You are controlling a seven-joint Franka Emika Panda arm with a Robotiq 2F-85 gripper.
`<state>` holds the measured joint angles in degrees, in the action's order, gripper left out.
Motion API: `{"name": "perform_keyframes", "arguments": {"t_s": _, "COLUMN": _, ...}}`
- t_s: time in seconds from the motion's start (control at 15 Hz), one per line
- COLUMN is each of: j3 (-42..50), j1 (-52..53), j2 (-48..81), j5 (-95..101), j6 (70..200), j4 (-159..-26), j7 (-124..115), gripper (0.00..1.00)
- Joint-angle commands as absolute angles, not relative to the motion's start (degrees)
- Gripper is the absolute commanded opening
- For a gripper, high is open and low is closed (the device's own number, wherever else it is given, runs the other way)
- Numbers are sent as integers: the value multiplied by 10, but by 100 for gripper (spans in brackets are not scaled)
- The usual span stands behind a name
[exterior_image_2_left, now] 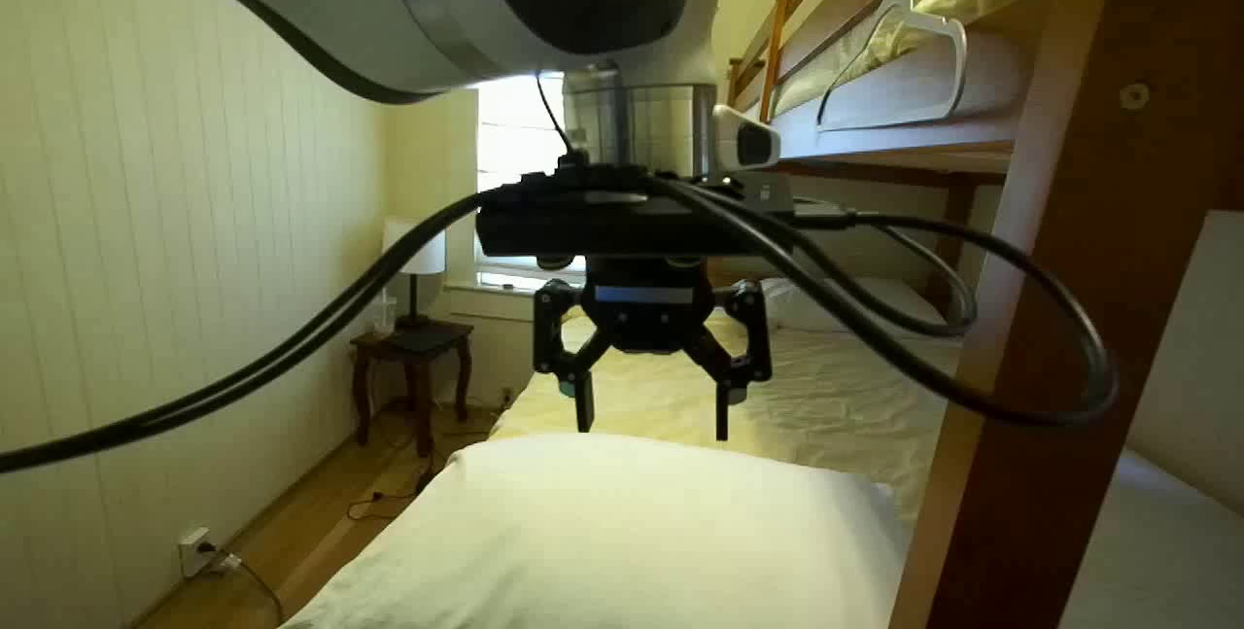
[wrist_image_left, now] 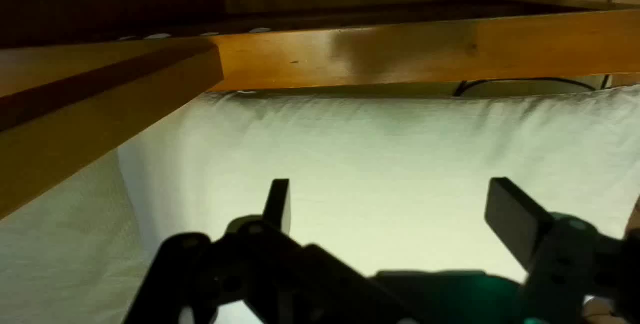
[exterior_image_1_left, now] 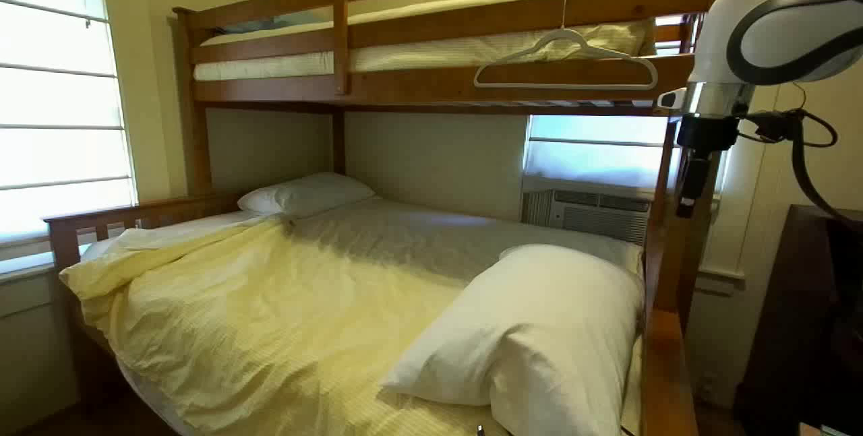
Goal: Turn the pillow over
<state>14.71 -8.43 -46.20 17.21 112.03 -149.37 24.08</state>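
Note:
The pillow (exterior_image_1_left: pixel 539 328) is large, plump and white. It lies at the near right end of the bed against the wooden end rail, with a fold in its front side. It also fills the bottom of an exterior view (exterior_image_2_left: pixel 622 532) and lies beneath the fingers in the wrist view (wrist_image_left: pixel 370 138). My gripper (exterior_image_2_left: pixel 652 433) points down with its fingers wide apart and nothing between them. It hangs above the pillow level, apart from it. In an exterior view the gripper (exterior_image_1_left: pixel 685 210) shows side-on beside the bedpost; in the wrist view both fingers (wrist_image_left: pixel 390 184) show. The pillow's underside is hidden.
A yellow bedspread (exterior_image_1_left: pixel 270 301) covers the bed; a smaller white pillow (exterior_image_1_left: pixel 310 193) lies at the far end. The bed's end rail (wrist_image_left: pixel 350 58) and post (exterior_image_2_left: pixel 1059 318) stand close by. The upper bunk (exterior_image_1_left: pixel 431 89) carries a hanger (exterior_image_1_left: pixel 566 85). Cables (exterior_image_2_left: pixel 972 405) loop from the wrist.

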Motion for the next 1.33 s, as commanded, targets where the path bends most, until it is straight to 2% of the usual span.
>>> {"name": "perform_keyframes", "arguments": {"t_s": 0.0, "j3": 149, "j1": -81, "j2": -462, "j5": 174, "j6": 1118, "j4": -1492, "j7": 239, "gripper": 100}}
{"name": "perform_keyframes", "arguments": {"t_s": 1.0, "j3": 149, "j1": -81, "j2": -462, "j5": 174, "j6": 1118, "j4": -1492, "j7": 239, "gripper": 100}}
{"name": "perform_keyframes", "arguments": {"t_s": 1.27, "j3": 97, "j1": -62, "j2": -457, "j5": 173, "j6": 1167, "j4": -1530, "j7": 175, "gripper": 100}}
